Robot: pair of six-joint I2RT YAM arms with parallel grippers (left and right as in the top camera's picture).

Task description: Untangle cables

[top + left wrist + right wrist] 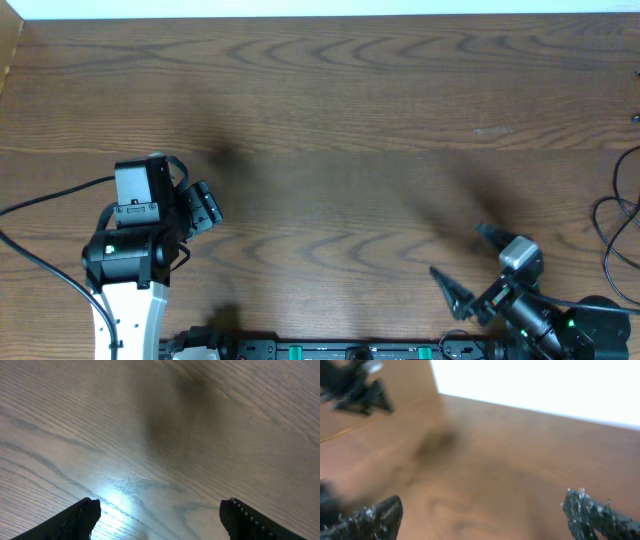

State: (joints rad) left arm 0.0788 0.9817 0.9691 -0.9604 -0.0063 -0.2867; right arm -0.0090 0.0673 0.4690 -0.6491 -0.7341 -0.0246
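Bench [330, 90]: brown wood grain, seen from above. At the bench's left edge, 2 thick black arm leads [50, 194] run in twd the L arm [125, 255]. That arm sits over the bench's near-left corner, white link below and black wrist block on top.

L gripper [207, 207] points twd bench centre; jaws wide, gripping nothing. The wrist cam agrees: L gripper [160, 505] shows 2 dark fingertips [82, 517] at the lower corners w/ bare bench wood btwn them. A soft shadow [170, 420] lies on the grain ahead, and a bright glare patch sits near the left tip.

Along the bench's near edge, approx mid-way, runs a black rail [330, 350] w/ green bits.

R gripper [468, 263] is over the bench's near-right part, angled twd the bench's far-left. Its jaws are spread wide, also gripping nothing. The R wrist view is blurred: R gripper [482, 500] has 2 toothed tips well apart w/ bench wood btwn them. A dark blur at top left there is the L gripper [357, 387]. A white strip [535, 380] runs beyond the bench's far edge.

Cables [601, 235]: thin black cords looping at the bench's right edge, partly cut by the frame. They're well apart from both grippers, nearer the R one. Plug ends too small to tell.
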